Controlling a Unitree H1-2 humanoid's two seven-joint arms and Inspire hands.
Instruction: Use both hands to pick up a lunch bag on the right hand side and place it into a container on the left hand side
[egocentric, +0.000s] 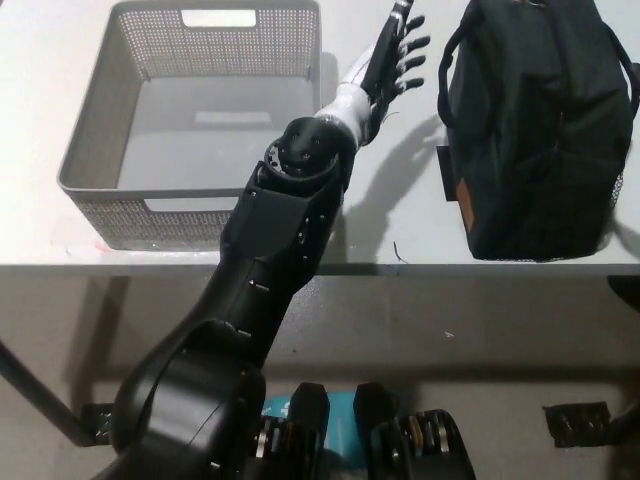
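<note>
I see the black lunch bag (535, 130) standing upright on the table, just to the right of my open left hand (395, 58). The grey mesh container (100, 150) sits empty to that hand's left.

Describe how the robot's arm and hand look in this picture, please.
The left arm has bulky glossy black shells dotted with small holes. A white wrist cuff joins it to the left hand, which shows dark fingers with pale segments. No cables or markings show. The right hand is not in view.
</note>
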